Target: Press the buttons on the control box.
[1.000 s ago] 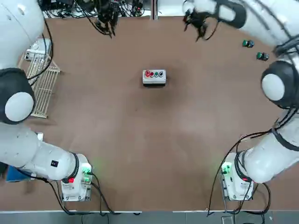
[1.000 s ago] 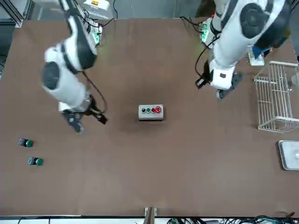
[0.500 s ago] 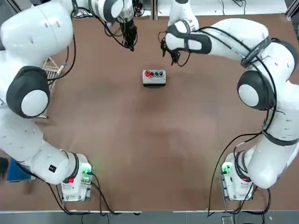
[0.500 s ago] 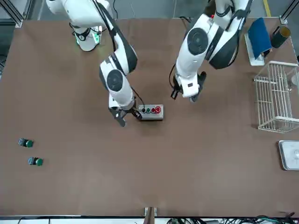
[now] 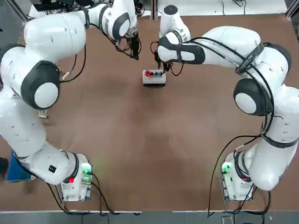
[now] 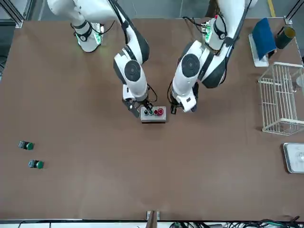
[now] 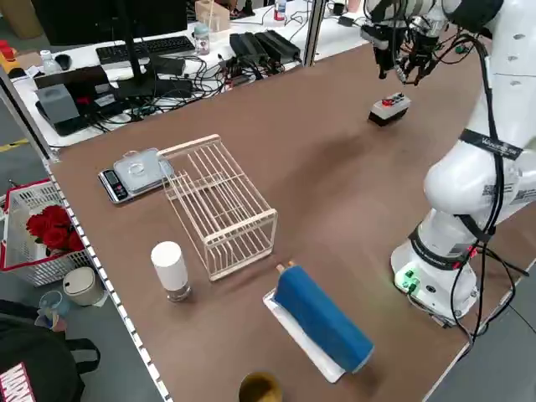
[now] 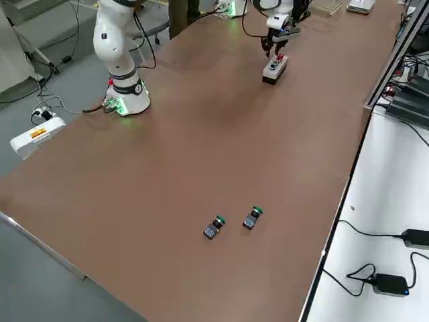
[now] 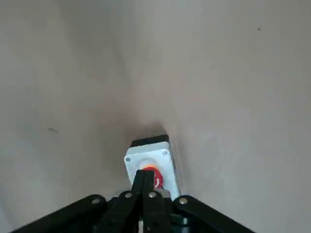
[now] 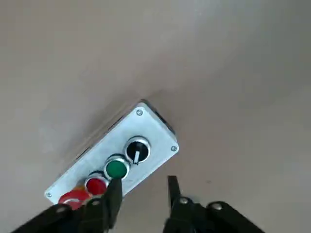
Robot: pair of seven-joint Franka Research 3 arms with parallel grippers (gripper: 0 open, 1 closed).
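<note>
The control box (image 5: pixel 154 77) is seen upper centre on the brown table (image 5: pixel 149 149); left gripper (image 9: pixel 144 182) clenched, right gripper (image 10: pixel 142 190) parted, both empty.

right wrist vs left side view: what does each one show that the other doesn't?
Right wrist only: the box's top face close up, with the dark selector, green button and small red button told apart, and the right gripper with a gap between its fingers beside the green button.
Left side only: wire rack, scale, blue roll, white cylinder, keyboard.
Both: the control box on the brown table.
</note>
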